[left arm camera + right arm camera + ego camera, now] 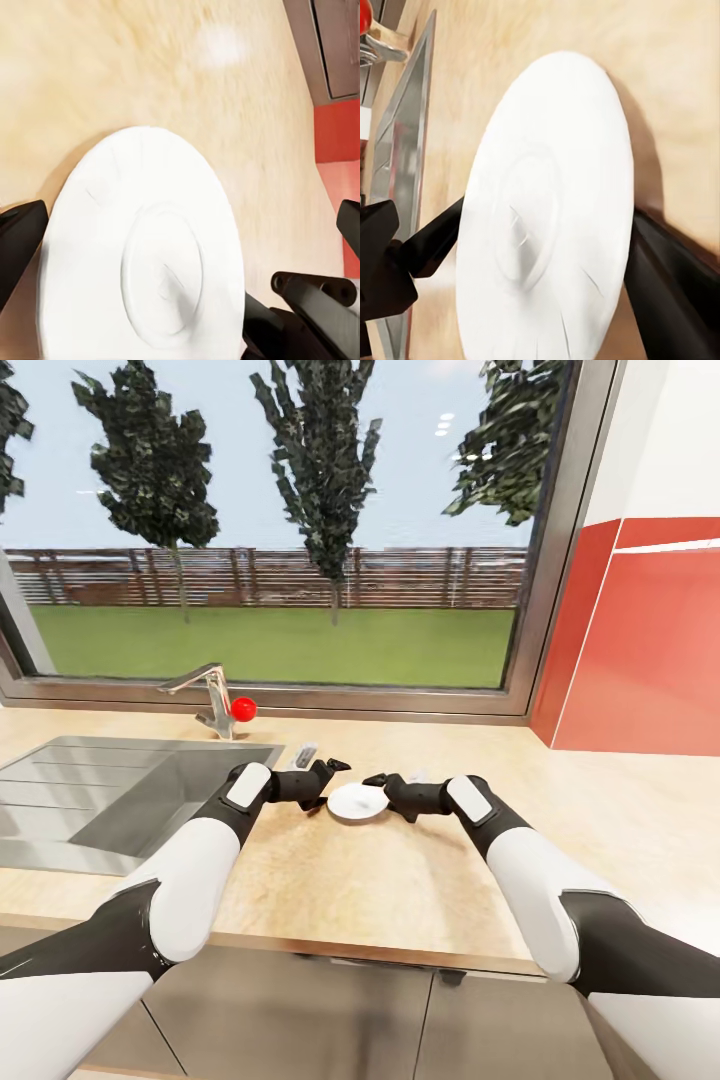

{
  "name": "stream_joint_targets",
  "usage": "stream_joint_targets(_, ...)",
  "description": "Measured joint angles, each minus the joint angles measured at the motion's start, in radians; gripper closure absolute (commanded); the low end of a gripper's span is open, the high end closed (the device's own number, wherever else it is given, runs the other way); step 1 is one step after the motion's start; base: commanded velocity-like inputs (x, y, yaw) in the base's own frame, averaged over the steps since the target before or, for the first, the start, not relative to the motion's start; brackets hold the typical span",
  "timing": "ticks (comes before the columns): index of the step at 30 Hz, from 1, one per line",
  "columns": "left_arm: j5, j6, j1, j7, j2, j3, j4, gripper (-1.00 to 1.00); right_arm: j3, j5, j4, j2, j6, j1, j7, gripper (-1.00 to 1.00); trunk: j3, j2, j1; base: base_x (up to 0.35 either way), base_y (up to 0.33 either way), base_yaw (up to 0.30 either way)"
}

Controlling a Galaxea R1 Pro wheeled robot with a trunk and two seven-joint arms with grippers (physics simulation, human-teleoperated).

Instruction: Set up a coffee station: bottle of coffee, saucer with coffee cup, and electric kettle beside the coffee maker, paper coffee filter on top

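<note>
The saucer (356, 803) is a small, flat, round white plate with a shallow circular well at its centre and a plain rim. It is held between the two tools above the light beige wood-look worktop (400, 880), tipped partly on edge rather than lying flat, its well turned toward the robot; being round, it has no long axis to speak of.

The left tool (333, 772) reaches in from the sink side, its dark fingers spread wide on either side of the plate's rim, and whether they touch it cannot be told. The right tool (380, 784) comes in from the opposite side, its fingers (671, 270) spread apart on either side of the saucer's rim.

An inset grey sink (100, 800) sits to the left, with a chrome tap (205, 695) and a small red ball (243, 709) beside it. Behind runs a wide window (280, 530) onto lawn, trees and a fence; a red wall panel (640, 650) stands at the right.
</note>
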Motion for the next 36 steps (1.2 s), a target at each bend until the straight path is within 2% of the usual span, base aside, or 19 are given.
stream_joint_targets(26, 0.0, 0.001, 0.0, -0.001, 0.0, 0.001, 0.0, -1.0, 0.002, -0.002, 0.002, 0.002, 0.0, 0.0, 0.006, -1.0, 0.0, 0.0, 0.0, 0.0, 0.0, 0.0)
stream_joint_targets(33, 0.0, 0.002, 0.0, -0.002, -0.001, 0.0, 0.0, -1.0, 0.001, -0.004, 0.002, 0.002, 0.0, 0.0, 0.078, -1.0, 0.0, 0.0, 0.0, 0.0, 0.0, 0.0)
stream_joint_targets(36, 0.001, 0.002, 0.0, -0.001, -0.001, 0.0, 0.0, -1.0, 0.0, -0.006, 0.002, 0.002, 0.0, 0.0, 0.089, -1.0, 0.0, 0.0, 0.0, 0.0, 0.0, 0.0)
